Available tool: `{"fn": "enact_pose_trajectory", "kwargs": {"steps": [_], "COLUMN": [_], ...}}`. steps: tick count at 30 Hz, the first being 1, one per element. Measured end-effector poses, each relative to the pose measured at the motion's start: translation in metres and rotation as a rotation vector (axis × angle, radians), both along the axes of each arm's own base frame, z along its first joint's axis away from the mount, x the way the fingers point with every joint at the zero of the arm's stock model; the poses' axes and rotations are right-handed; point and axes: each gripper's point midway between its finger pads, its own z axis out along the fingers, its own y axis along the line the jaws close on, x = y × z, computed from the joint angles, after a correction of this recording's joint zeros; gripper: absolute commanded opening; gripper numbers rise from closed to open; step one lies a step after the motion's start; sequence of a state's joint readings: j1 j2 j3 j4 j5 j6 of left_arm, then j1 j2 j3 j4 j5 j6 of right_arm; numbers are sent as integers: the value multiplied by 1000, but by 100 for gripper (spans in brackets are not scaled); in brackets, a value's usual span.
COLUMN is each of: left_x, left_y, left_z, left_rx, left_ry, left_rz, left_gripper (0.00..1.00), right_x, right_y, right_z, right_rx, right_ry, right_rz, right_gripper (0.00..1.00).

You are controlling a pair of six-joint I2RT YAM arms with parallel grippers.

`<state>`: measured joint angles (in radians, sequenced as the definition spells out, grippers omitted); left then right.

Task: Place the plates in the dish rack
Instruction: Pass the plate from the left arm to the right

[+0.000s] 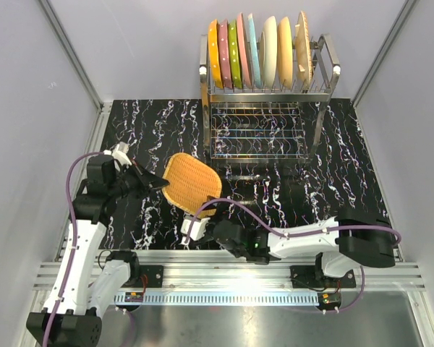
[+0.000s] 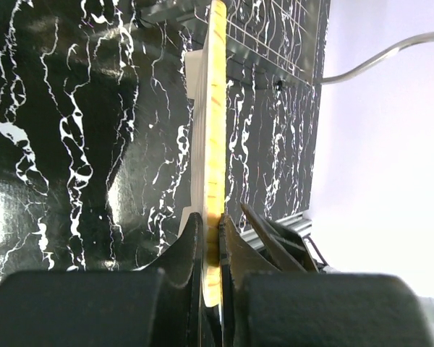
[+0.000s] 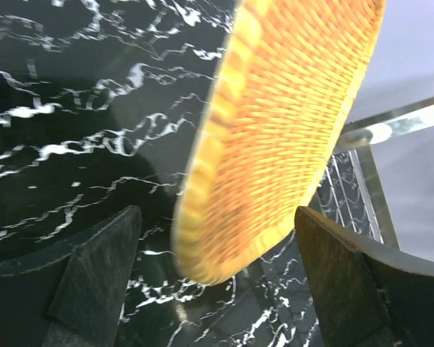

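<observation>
Black left end effector (image 2: 211, 231) is pinched tight on the rim of the orange plate (image 1: 193, 183), arm folded, elbow raised, wrist aimed inward. The plate hangs tilted above the surface (image 1: 137, 130), well short of the rack (image 1: 257, 137). It looks stiff, glazed, probably slippery and breakable, so it is best gripped across the rim. The right end effector (image 3: 217, 217) gapes wide, its jaws straddling the opposite edge and gripping nothing. That forearm lies low along the near edge. Other plates (image 1: 257, 50) stand in the rack behind.

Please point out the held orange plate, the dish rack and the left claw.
held orange plate (image 1: 194, 181): top view, middle of its face.
dish rack (image 1: 257, 134): top view, bare wire grid of the lower tier.
left claw (image 2: 211, 225): left wrist view, between its fingertips.
</observation>
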<state>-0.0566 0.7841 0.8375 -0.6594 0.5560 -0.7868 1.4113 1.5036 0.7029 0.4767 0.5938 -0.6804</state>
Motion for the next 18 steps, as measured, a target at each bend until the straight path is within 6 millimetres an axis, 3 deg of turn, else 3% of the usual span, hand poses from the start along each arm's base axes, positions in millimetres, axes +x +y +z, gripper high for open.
{"fn": "enact_pose_trajectory", "kwargs": {"steps": [4, 5, 8, 16, 17, 18], "left_x": [-2, -2, 2, 7, 7, 6], "left_y": [-3, -3, -7, -12, -13, -14], "left_z": [1, 1, 9, 12, 13, 13], "left_rx": [-6, -11, -42, -88, -94, -101], "left_ry": [1, 2, -16, 11, 11, 15], "left_rz": [-15, -14, -17, -2, -4, -5], "left_gripper": [0, 0, 0, 0, 4, 14], "right_x": [17, 19, 20, 20, 19, 17], "right_y": [-5, -5, -7, -14, -16, -17], "right_z": [7, 8, 8, 13, 15, 17], "right_rx": [-1, -1, -10, -23, -16, -7], "right_ry": [-16, -16, -16, -3, 7, 21], "right_rz": [-44, -48, -51, -68, -69, -69], "right_gripper": [65, 51, 31, 3, 1, 0]}}
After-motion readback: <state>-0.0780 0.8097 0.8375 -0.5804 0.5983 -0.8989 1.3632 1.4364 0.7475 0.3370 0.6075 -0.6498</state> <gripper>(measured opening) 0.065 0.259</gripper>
